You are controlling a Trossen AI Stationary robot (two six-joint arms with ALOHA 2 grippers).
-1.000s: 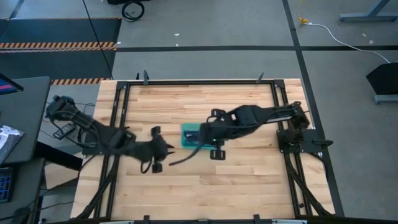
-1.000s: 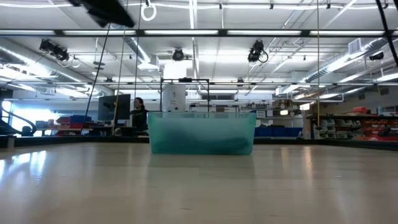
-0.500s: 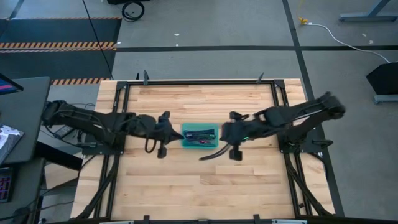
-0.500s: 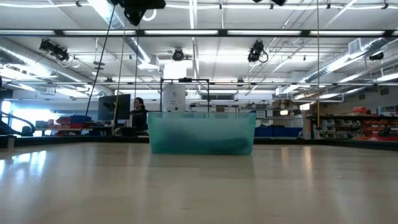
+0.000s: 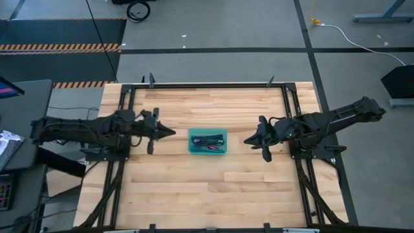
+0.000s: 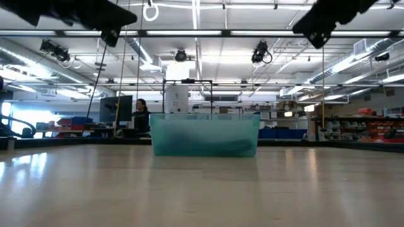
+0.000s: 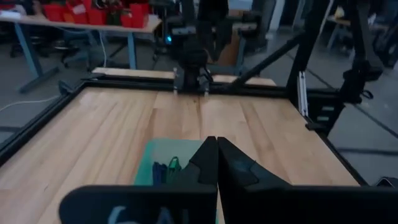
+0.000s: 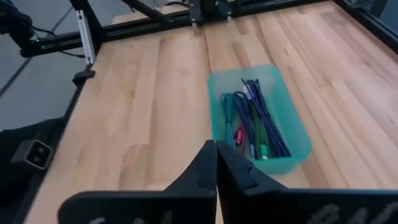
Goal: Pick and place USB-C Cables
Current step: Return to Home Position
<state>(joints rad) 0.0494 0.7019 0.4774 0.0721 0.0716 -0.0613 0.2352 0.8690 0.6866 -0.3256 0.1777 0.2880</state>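
Observation:
The USB-C cables (image 8: 254, 118) lie bundled inside the teal plastic tray (image 5: 207, 142) at the table's middle; blue-purple, green and maroon strands show in the right wrist view. The tray (image 6: 205, 134) stands flat on the wood. My left gripper (image 5: 169, 132) hovers left of the tray, fingers shut and pointing at it; in its own view (image 7: 217, 163) the tips meet. My right gripper (image 5: 248, 139) hovers right of the tray, also shut (image 8: 216, 163), pointing at it. Neither one holds anything.
A black metal frame (image 5: 207, 85) runs around the wooden table (image 5: 207, 188). Bare wood lies near and far of the tray. Both arms stay raised above the table, showing only at the low view's top corners. A person sits far off in the room (image 6: 140, 113).
Both arms have drawn back from the tray: the right gripper pulled from over the tray toward the table's right edge, the left gripper rose from the near-left side and retreated toward the left edge. The tray and its cables kept still.

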